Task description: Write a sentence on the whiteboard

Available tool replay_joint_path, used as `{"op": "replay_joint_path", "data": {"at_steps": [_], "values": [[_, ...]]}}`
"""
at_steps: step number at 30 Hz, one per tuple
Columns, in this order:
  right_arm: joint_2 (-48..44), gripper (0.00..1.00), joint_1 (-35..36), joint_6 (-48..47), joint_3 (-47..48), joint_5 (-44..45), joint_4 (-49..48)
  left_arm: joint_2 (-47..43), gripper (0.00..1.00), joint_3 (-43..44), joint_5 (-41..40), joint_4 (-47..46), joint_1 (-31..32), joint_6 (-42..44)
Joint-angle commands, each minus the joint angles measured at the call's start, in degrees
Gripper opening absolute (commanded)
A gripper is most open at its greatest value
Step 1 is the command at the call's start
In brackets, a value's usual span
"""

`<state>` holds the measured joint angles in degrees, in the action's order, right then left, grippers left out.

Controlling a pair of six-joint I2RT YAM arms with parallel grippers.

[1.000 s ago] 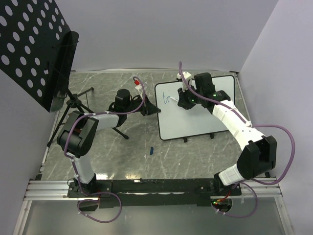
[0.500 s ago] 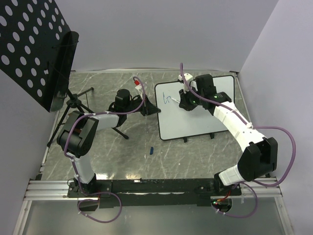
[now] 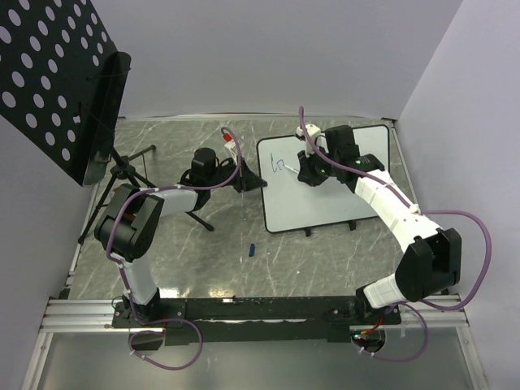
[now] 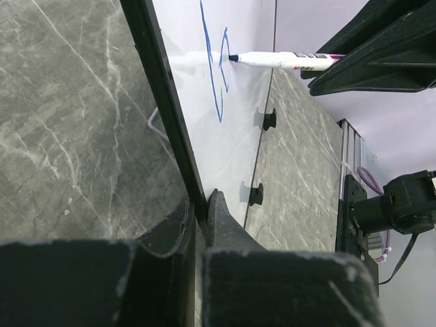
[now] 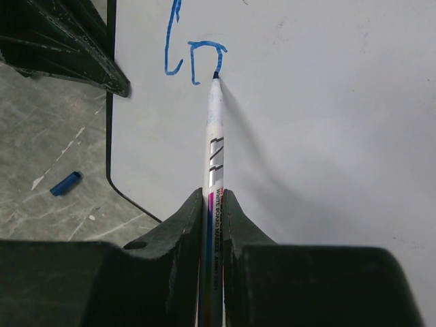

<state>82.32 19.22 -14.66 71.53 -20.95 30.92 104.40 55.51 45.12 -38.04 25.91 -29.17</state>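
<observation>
- Now: right gripper (image 5: 212, 197) clamped on marker (image 5: 215, 129), its tip touching whiteboard (image 5: 327, 136) at the second of two blue strokes (image 5: 178, 60).
- Meanwhile left gripper (image 4: 201, 204) pinches the whiteboard's black rim.

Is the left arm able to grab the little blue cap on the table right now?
Probably not yet: the left gripper is shut on the whiteboard rim. The blue cap lies in the open with nothing around it, so letting go would come first.
</observation>
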Motion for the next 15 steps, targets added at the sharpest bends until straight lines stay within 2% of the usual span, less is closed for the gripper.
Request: {"op": "replay_joint_path", "data": {"at_steps": [1, 15], "values": [[-1.2, 0.00, -0.1, -0.3, -0.9, -0.1, 0.5, -1.8, 0.01, -0.3, -0.5, -3.4, 0.5, 6.8], [0.1, 0.00, 0.9, -0.1, 0.4, -1.6, 1.3, -1.5, 0.01, -0.5, -0.6, -4.1, 0.4, 6.6]]}}
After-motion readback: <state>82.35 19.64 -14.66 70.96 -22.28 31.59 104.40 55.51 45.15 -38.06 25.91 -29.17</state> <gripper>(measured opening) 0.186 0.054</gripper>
